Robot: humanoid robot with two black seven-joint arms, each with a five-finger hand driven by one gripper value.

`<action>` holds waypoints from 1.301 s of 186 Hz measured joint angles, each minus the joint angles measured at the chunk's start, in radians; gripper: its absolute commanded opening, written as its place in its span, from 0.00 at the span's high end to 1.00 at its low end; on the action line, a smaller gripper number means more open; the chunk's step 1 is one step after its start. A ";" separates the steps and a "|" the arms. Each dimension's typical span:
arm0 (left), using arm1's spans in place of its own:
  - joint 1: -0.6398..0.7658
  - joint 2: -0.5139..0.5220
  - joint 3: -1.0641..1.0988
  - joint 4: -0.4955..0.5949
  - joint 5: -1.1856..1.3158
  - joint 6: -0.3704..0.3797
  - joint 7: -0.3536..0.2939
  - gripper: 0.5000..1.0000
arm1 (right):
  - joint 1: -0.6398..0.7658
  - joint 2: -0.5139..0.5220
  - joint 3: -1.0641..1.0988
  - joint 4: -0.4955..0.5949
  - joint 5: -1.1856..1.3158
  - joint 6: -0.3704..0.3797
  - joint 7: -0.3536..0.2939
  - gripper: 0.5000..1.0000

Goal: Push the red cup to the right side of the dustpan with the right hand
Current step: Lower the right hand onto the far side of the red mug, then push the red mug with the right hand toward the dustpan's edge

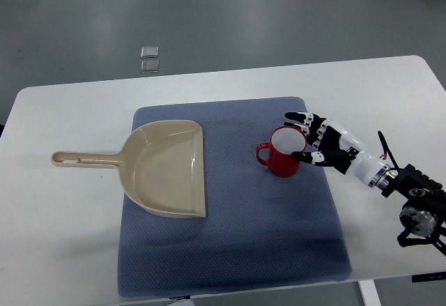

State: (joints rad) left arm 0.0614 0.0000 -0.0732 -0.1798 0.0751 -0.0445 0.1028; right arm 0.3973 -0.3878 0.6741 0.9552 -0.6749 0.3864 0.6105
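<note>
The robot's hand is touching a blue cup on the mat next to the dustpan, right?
Not quite: the cup is red, not blue. The top view shows the right hand against it on the blue mat, to the right of the dustpan.

Right hand (pixel 315 139) cupping red cup (pixel 284 152) (fingers spread) — right of dustpan (pixel 167 169), on blue mat (pixel 279 222).

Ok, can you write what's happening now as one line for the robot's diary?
right hand: open, fingers against red cup | cup: upright on blue mat, right of dustpan, apart
</note>
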 measured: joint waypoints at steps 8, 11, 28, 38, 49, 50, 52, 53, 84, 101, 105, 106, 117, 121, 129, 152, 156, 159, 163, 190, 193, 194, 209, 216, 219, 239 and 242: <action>0.000 0.000 0.000 0.000 0.000 0.000 0.000 0.00 | -0.003 0.005 0.000 -0.003 -0.005 -0.006 0.000 0.13; 0.000 0.000 0.000 0.000 0.000 0.000 0.000 0.00 | -0.003 0.007 0.000 -0.004 -0.007 -0.008 0.000 0.13; 0.000 0.000 0.000 0.000 0.000 0.000 0.000 0.00 | -0.009 0.013 0.000 -0.010 -0.017 -0.024 0.000 0.13; 0.000 0.000 0.000 0.001 0.000 0.000 0.000 0.00 | -0.010 0.017 0.001 -0.013 -0.019 -0.033 0.000 0.13; 0.001 0.000 0.000 0.002 0.000 0.000 0.000 0.00 | -0.013 0.022 0.002 -0.019 -0.020 -0.040 0.000 0.13; 0.001 0.000 0.000 0.002 0.000 0.000 0.000 0.00 | -0.013 0.023 0.002 -0.019 -0.020 -0.040 0.000 0.13; 0.001 0.000 0.000 0.002 0.000 0.000 0.000 0.00 | -0.014 0.025 0.002 -0.021 -0.020 -0.041 0.000 0.13; 0.001 0.000 0.000 0.002 0.000 0.000 0.000 0.00 | -0.014 0.026 0.003 -0.022 -0.020 -0.041 0.000 0.13; 0.002 0.000 0.000 0.002 0.000 0.000 0.000 0.00 | -0.019 0.055 0.004 -0.041 -0.021 -0.063 0.000 0.13; 0.002 0.000 0.000 0.002 0.000 0.000 0.000 0.00 | -0.019 0.066 0.004 -0.048 -0.021 -0.081 0.000 0.13; 0.002 0.000 0.000 0.002 0.000 0.000 0.000 0.00 | -0.019 0.071 0.004 -0.049 -0.021 -0.083 0.000 0.13; 0.002 0.000 0.000 0.002 0.000 0.000 0.000 0.00 | -0.019 0.072 0.004 -0.050 -0.021 -0.083 0.000 0.13; 0.002 0.000 0.001 0.002 0.000 0.000 0.000 0.00 | -0.018 0.083 0.004 -0.056 -0.021 -0.086 0.000 0.13; 0.002 0.000 0.001 0.002 0.000 0.000 0.000 0.00 | -0.017 0.085 0.004 -0.058 -0.021 -0.087 0.000 0.13; 0.002 0.000 0.001 0.002 0.000 0.000 0.000 0.00 | -0.016 0.092 0.004 -0.065 -0.022 -0.089 0.000 0.13; 0.002 0.000 0.001 0.002 0.000 0.000 0.000 0.00 | -0.016 0.117 0.003 -0.087 -0.023 -0.094 0.000 0.13; 0.002 0.000 0.001 0.002 0.000 0.000 0.000 0.00 | -0.015 0.120 0.003 -0.090 -0.023 -0.095 0.000 0.13; 0.002 0.000 0.001 0.002 0.000 0.000 0.000 0.00 | -0.015 0.122 0.003 -0.092 -0.023 -0.095 0.000 0.13; 0.002 0.000 0.001 0.002 0.000 0.000 0.000 0.00 | -0.015 0.125 0.002 -0.095 -0.023 -0.096 0.000 0.13; 0.003 0.000 0.001 0.002 0.000 0.000 0.000 0.00 | -0.010 0.140 0.002 -0.103 -0.023 -0.101 0.000 0.13; 0.003 0.000 0.000 0.002 0.000 0.000 0.000 0.00 | -0.009 0.142 0.002 -0.104 -0.023 -0.102 0.000 0.13; 0.003 0.000 0.000 0.002 0.000 0.000 0.000 0.00 | -0.009 0.142 0.002 -0.104 -0.023 -0.103 0.000 0.13; 0.003 0.000 0.000 0.002 0.000 0.000 0.000 0.00 | -0.007 0.153 0.001 -0.109 -0.024 -0.107 0.000 0.13; 0.004 0.000 0.000 0.002 0.000 0.000 0.000 0.00 | -0.005 0.159 0.001 -0.112 -0.024 -0.108 0.000 0.13; 0.004 0.000 0.000 0.002 0.000 0.000 0.000 0.00 | -0.003 0.163 0.000 -0.114 -0.024 -0.109 0.000 0.13; 0.005 0.000 0.000 0.002 0.000 0.000 0.000 0.00 | 0.004 0.185 -0.002 -0.131 -0.025 -0.110 0.000 0.13; 0.005 0.000 0.000 0.002 0.000 0.000 0.000 0.00 | 0.005 0.188 -0.002 -0.133 -0.025 -0.110 0.000 0.13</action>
State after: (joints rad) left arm 0.0660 0.0000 -0.0731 -0.1779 0.0750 -0.0445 0.1028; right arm 0.4020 -0.1997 0.6722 0.8222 -0.6999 0.2762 0.6109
